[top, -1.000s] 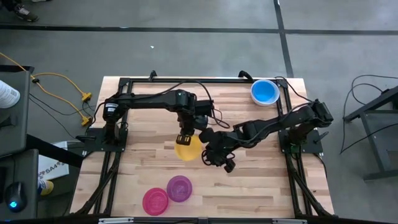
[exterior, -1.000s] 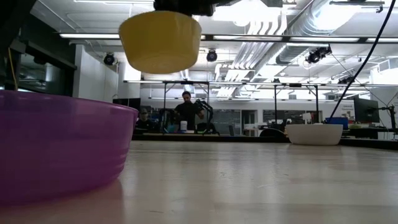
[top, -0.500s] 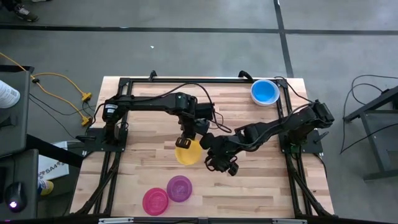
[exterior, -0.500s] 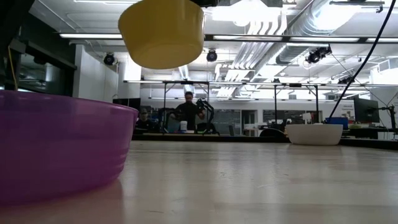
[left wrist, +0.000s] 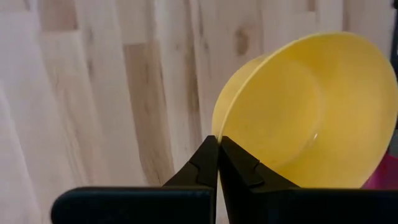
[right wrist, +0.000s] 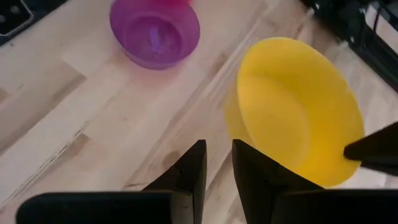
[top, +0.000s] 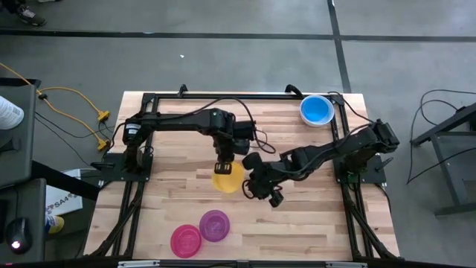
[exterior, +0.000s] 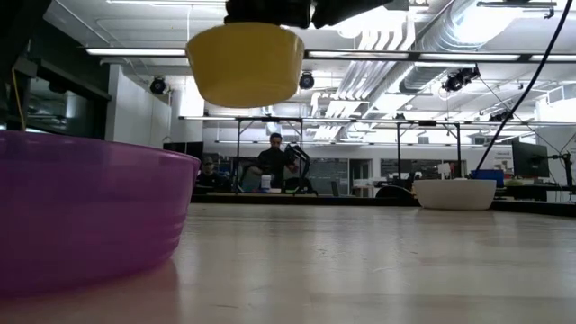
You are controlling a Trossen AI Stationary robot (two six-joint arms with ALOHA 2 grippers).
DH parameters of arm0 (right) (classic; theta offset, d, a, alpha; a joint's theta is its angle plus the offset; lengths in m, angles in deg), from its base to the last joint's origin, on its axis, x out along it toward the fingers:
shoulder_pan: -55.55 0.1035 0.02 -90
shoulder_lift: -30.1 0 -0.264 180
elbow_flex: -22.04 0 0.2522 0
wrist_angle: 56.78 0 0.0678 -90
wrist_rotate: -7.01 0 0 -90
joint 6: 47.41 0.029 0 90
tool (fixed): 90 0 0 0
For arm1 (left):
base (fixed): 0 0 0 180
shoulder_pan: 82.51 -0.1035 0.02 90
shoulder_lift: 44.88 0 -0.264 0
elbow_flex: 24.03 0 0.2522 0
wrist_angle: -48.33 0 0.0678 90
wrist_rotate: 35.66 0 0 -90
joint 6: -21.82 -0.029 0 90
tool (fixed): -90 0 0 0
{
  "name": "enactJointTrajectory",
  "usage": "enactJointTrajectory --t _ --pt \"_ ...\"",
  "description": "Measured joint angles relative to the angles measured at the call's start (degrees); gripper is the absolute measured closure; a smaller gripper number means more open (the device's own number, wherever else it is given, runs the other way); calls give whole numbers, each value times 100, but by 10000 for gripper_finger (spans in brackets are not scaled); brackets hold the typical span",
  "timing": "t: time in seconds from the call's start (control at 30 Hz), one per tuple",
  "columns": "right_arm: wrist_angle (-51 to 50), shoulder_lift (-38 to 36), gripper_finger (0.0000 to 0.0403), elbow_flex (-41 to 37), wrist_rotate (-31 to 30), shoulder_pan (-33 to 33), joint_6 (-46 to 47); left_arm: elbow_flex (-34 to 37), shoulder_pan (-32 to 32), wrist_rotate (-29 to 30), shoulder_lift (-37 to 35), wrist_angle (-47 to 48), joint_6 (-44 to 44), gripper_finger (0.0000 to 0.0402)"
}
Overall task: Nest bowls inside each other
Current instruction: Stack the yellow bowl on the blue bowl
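Left fingers (left wrist: 217, 163) pinched fully together on the near rim of the yellow bowl (top: 227, 179), which hangs tilted, clear of the worktop (top: 312, 223), at frame centre in the high view. Right fingers (right wrist: 219, 165) a narrow gap apart, holding nothing, just right of the yellow bowl. Purple bowl (top: 214, 225) and red bowl (top: 186, 241) sit touching at lower left; blue bowl (top: 317, 110) at upper right. Judgement: hand it over to the right fingers, which close on it just before the left ones open; the thin rim pinch may slip if swung.
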Motion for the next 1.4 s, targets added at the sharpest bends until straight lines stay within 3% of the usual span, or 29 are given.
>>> enactJointTrajectory --t 0.3,0.67,0.87,1.1,1.4 --pt "-145 0 333 0 -603 307 235 0 -122 459 0 213 1401 401" --pt "-156 0 333 -2 -880 552 828 0 -150 354 0 225 2583 401" --pt "-52 0 333 -2 -1532 722 998 0 -152 374 0 132 2841 401" --pt "-42 4 333 -2 -1774 903 1136 0 -154 376 0 44 3622 401" --pt "-101 694 333 -6 -2565 989 1000 0 -97 51 0 -158 4307 401"
